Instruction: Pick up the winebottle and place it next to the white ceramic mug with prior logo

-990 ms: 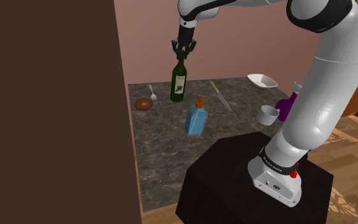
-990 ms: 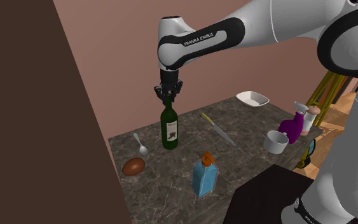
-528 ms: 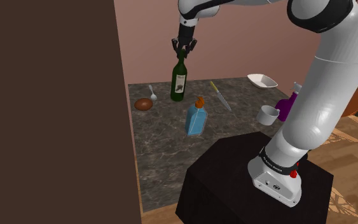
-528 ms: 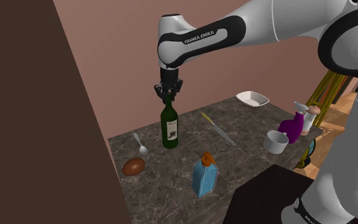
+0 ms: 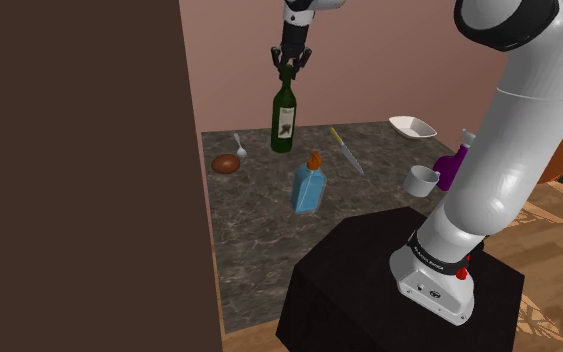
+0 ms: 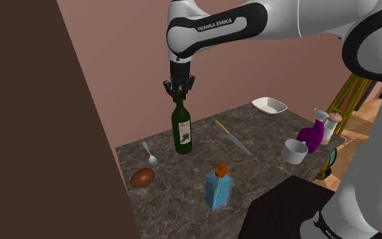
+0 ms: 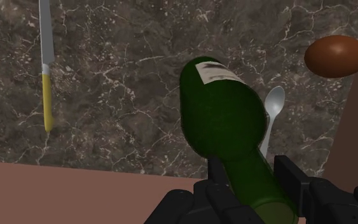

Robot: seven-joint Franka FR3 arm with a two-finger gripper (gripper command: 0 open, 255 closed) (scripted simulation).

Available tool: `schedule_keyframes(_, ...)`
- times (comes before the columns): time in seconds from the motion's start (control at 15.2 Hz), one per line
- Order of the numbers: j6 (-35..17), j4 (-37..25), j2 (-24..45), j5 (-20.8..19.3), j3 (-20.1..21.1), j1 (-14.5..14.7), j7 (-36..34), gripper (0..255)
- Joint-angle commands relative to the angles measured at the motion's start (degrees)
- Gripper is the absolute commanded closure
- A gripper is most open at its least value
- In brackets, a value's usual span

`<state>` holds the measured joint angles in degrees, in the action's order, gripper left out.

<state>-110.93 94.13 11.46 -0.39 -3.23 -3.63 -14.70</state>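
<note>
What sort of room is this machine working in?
Probably a home kitchen: a dark marbled counter, with a knife, a spoon, a white mug and a green wine bottle.

winebottle (image 5: 284, 120), top centre: dark green, pale label. table (image 5: 259, 240): dark grey-brown marble, white veins. knife (image 5: 347, 152): yellow handle, grey blade. flask (image 5: 308, 188), mid-frame: blue, orange cap. oval lump (image 5: 227, 164), left: brown. mug (image 5: 422, 180) and dish (image 5: 412, 127), right: white. gripper (image 5: 290, 66): black.
</note>
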Motion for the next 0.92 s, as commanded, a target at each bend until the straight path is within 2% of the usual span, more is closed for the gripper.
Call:
schedule_keyframes(0.0,1.4,-1.2,-0.3,0.0,0.0,0.0,0.0,255)
schedule_keyframes(0.86,11.8,-12.3,0.5,0.1,0.0,-0.1,0.2,255)
